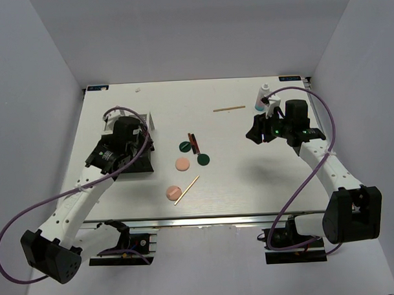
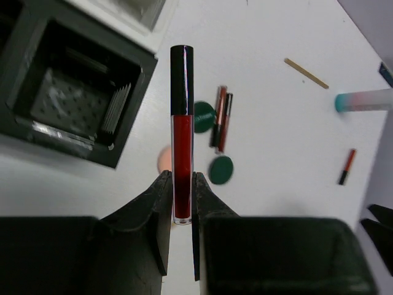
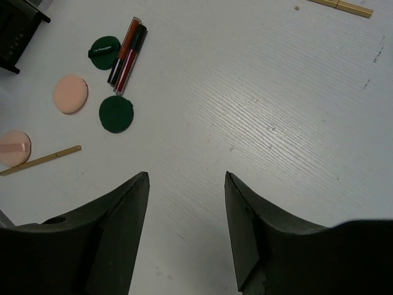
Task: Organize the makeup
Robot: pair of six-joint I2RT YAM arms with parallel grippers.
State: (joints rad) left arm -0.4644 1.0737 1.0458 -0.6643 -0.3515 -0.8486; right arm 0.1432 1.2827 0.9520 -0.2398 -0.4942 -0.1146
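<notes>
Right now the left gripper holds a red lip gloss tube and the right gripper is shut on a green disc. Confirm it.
One thing is wrong. The left gripper does hold the red lip gloss tube, but the right gripper is open and empty: the right wrist view shows bare table between its jaws, with the green discs lying off to the side.

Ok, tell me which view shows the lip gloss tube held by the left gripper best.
Left wrist view: the lip gloss tube stands full length, black cap and red body, clamped in the left gripper. In the top external view the gripper's own body hides it. The right wrist view misses it.
</notes>
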